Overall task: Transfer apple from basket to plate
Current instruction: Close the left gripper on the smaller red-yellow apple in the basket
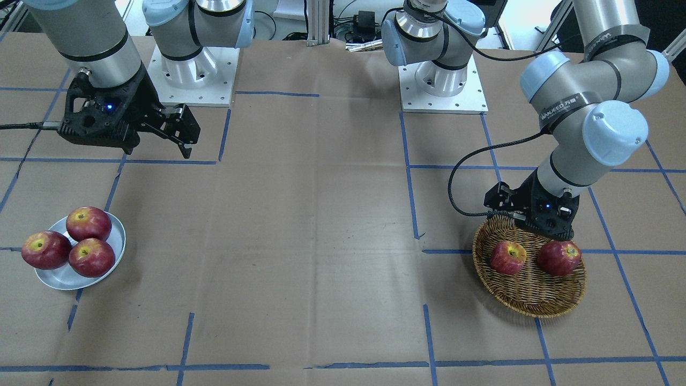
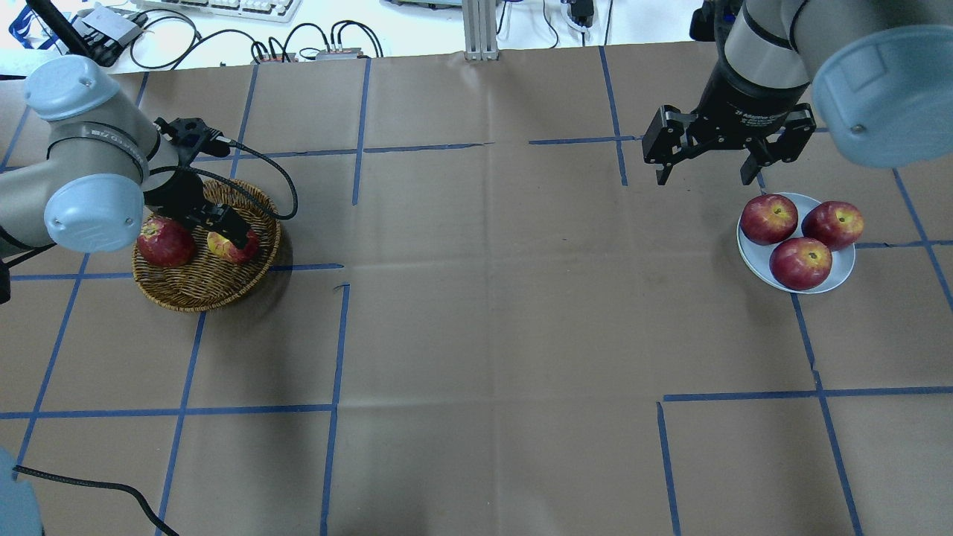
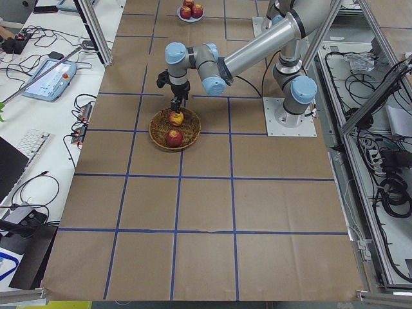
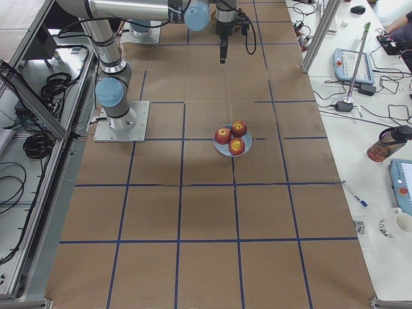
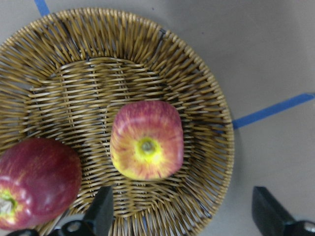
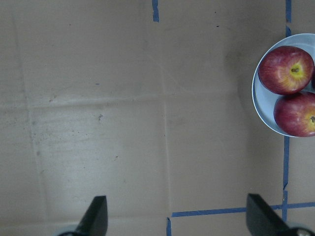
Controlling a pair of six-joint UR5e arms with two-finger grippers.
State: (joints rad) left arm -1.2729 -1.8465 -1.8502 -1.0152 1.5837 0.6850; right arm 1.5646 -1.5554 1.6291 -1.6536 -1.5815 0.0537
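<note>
The wicker basket (image 2: 208, 294) holds the orange-red apple (image 5: 147, 140) with a yellow stem hollow and a darker red apple (image 5: 37, 179). My left gripper (image 5: 184, 216) hangs open just above the basket, with the orange-red apple below and between its fingers, and touches nothing. In the overhead view the gripper (image 2: 227, 231) partly hides that apple (image 2: 237, 249). The plate (image 2: 837, 268) at the far right carries three red apples. My right gripper (image 2: 703, 175) is open and empty above the table, just beyond the plate.
Brown paper with blue tape lines covers the table (image 2: 476, 298). The darker apple (image 2: 165, 242) lies close beside the orange-red one. The front-facing view shows the basket (image 1: 530, 300) and the plate (image 1: 59, 279) at opposite ends of the table.
</note>
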